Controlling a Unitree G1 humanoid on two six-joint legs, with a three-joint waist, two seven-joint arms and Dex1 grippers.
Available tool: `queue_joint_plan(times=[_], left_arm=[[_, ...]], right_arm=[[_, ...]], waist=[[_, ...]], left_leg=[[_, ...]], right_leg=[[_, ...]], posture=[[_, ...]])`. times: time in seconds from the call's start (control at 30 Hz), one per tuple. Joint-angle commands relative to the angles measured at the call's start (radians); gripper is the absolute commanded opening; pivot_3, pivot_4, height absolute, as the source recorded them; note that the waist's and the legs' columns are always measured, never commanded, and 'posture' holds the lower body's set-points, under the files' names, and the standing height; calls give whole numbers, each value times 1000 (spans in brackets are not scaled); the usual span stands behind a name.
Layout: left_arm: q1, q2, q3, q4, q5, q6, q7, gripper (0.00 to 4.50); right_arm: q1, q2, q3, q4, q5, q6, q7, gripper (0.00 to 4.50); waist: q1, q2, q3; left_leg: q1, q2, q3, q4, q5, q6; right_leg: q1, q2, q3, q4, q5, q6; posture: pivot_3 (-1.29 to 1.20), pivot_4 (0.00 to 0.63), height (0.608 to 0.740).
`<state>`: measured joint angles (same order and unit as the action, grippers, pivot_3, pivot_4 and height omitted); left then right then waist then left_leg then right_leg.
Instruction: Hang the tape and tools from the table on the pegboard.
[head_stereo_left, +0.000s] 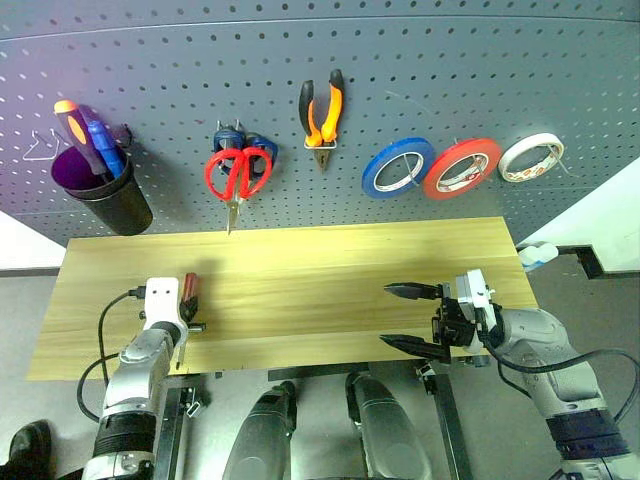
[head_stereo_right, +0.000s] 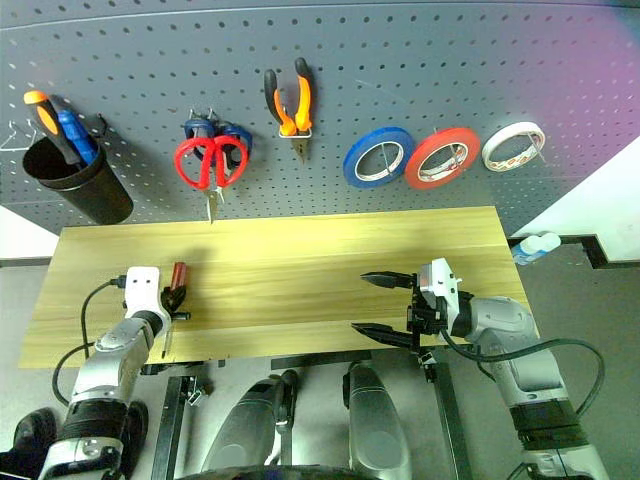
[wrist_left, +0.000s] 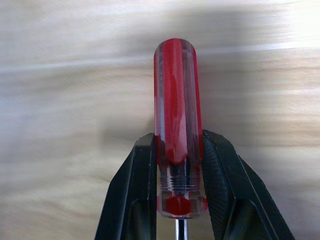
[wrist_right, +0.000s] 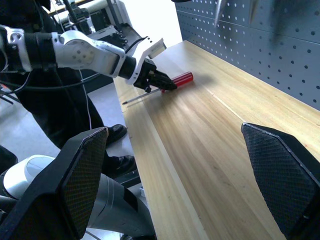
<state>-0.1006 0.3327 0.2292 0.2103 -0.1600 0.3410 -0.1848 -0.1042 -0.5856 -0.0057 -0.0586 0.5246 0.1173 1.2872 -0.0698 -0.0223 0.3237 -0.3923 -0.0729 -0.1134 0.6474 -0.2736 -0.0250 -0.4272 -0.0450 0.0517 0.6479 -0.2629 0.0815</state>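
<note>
Dark grey perforated pegboard (head_stereo_left: 300, 60) already carries red-orange tape roll (head_stereo_left: 461, 167), red-handled scissors (head_stereo_left: 238, 176), orange-and-black pliers (head_stereo_left: 322, 112). Left gripper (wrist_left: 179, 172) clamps slim red-handled screwdriver (wrist_left: 176, 120) at handle base on light wood table (head_stereo_left: 320, 270), far left, likely for lifting. Right gripper (head_stereo_left: 408, 318) idle, jaws wide, empty.

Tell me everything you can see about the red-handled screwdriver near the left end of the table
The screwdriver has a slim, clear red plastic handle with lengthwise ridges, a rounded end and a ringed collar where a thin metal shaft comes out. It lies flat on the light wooden table near its left end, handle pointing toward the pegboard, shaft toward the table's front edge. The left hand is shut on the handle's collar end, one black finger on each side.
</note>
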Motion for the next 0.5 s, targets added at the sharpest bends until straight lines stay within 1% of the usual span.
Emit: queue_joint_plan(times=[0.03, 0.23, 0.33, 0.5], left_arm=[[56, -14, 42, -163, -11, -63, 27, 888], [165, -27, 52, -363, 4, -59, 52, 888], [205, -29, 57, -427, -3, -63, 50, 888], [236, -26, 70, -467, -11, -91, 42, 888]], right_arm=[[-2, 11, -27, 7, 51, -20, 44, 4500], [-28, 22, -27, 68, 69, -21, 100, 4500], [-53, 31, -24, 114, 61, -40, 126, 4500], [-92, 45, -13, 183, 48, -73, 167, 4500]], waist=[[1, 0, 0], [3, 0, 0], [3, 0, -1], [7, 0, -4]], left_leg=[[0, 0, 0, 0, 0, 0], [-1, 0, 0, 0, 0, 0], [0, 0, 0, 0, 0, 0], [-1, 0, 0, 0, 0, 0]], right_leg=[[0, 0, 0, 0, 0, 0], [0, 0, 0, -1, 0, 0], [0, 0, 0, -1, 0, 0], [0, 0, -1, -1, 0, 0]], posture=[[-121, 330, 740], [-103, 291, 740], [-94, 271, 740], [-85, 235, 740]])
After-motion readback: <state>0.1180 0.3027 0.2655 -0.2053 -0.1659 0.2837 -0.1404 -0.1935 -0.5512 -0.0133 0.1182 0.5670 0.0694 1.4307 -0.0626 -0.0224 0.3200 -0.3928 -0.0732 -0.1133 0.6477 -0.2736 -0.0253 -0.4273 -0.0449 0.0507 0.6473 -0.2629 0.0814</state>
